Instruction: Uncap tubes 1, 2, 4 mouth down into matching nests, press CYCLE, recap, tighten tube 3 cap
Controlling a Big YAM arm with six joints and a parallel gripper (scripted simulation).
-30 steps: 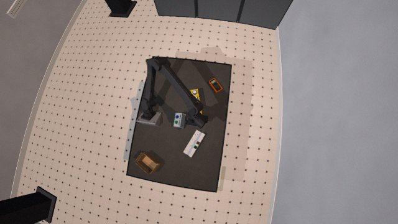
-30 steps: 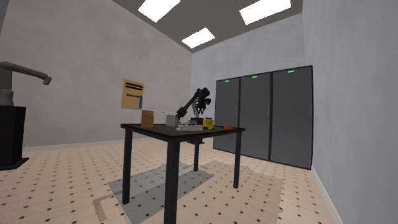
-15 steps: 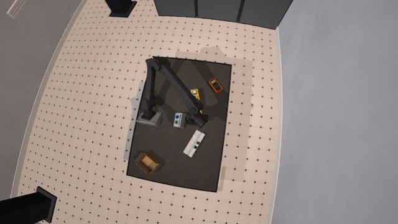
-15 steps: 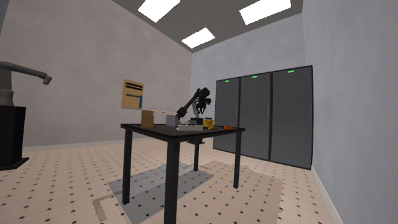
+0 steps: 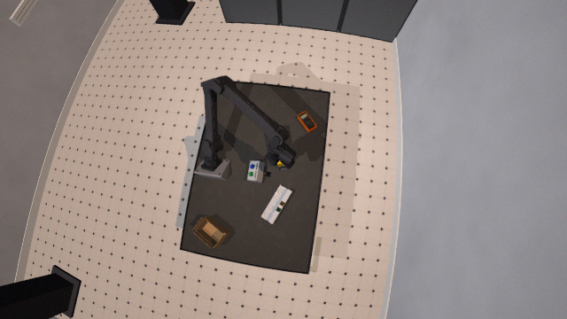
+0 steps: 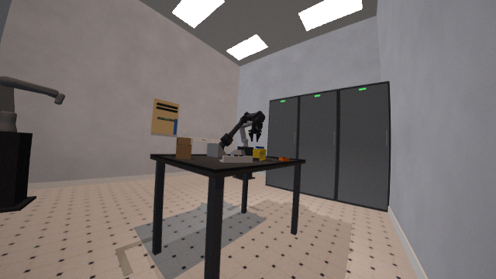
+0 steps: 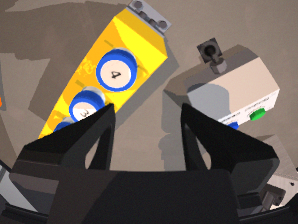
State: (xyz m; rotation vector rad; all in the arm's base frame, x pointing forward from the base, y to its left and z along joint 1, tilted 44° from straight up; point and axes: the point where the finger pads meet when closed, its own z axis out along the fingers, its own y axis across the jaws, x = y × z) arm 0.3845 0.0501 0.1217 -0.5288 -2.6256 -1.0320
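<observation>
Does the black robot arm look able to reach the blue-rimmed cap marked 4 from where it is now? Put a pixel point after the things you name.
Probably yes: the black two-finger gripper (image 6: 254, 139) (image 7: 148, 110) is open and holds nothing, and nothing covers the cap marked 4 (image 7: 116, 74), though the fingers must first shift sideways over it.
</observation>
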